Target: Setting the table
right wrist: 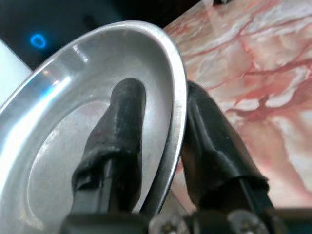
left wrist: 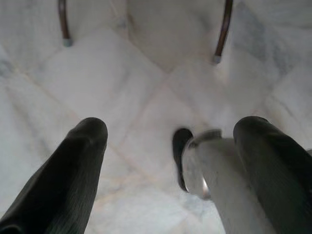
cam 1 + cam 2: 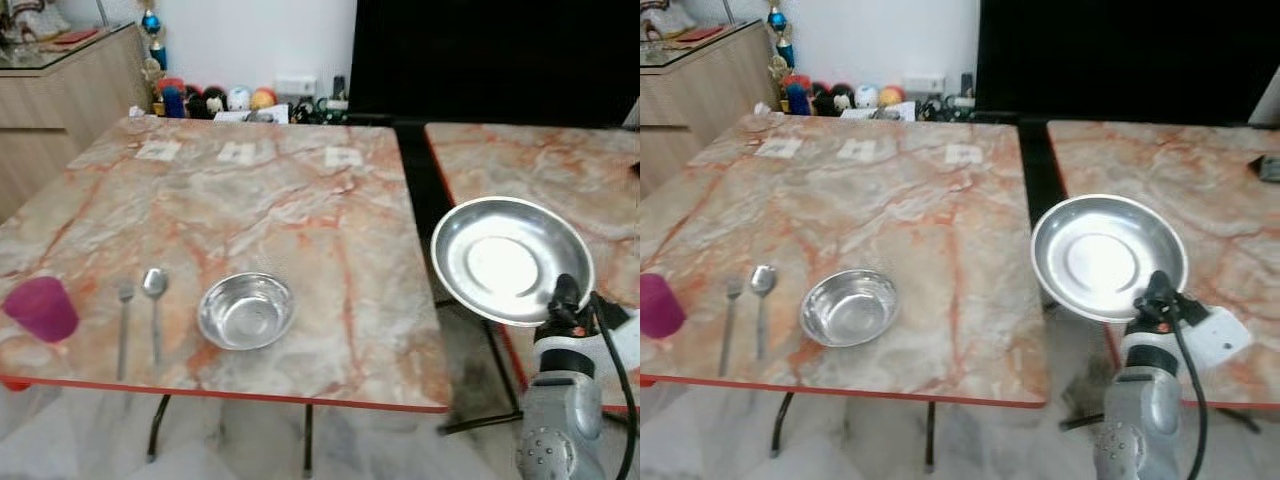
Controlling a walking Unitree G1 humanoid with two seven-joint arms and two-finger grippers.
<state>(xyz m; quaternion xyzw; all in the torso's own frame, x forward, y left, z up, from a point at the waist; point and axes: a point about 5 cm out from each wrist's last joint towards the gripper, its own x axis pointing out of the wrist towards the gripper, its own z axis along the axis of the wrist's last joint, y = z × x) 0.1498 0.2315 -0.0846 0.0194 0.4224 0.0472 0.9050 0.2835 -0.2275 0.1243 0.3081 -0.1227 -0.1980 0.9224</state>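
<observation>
My right gripper [image 3: 566, 292] is shut on the rim of a steel plate [image 3: 510, 258], holding it tilted in the air over the gap between the two marble tables. In the right wrist view the plate [image 1: 63, 126] has one finger inside it and one behind its rim. On the left table [image 3: 300, 200] near the front edge lie a steel bowl [image 3: 245, 310], a spoon [image 3: 154, 290], a fork [image 3: 123, 320] and a purple cup [image 3: 42, 308]. My left gripper [image 2: 170, 161] hangs open over the floor.
A second marble table [image 3: 560, 170] stands at the right, past a dark gap. Three white paper labels [image 3: 238, 152] lie at the far part of the left table. A wooden cabinet [image 3: 60, 90] and toys [image 3: 215, 98] stand behind.
</observation>
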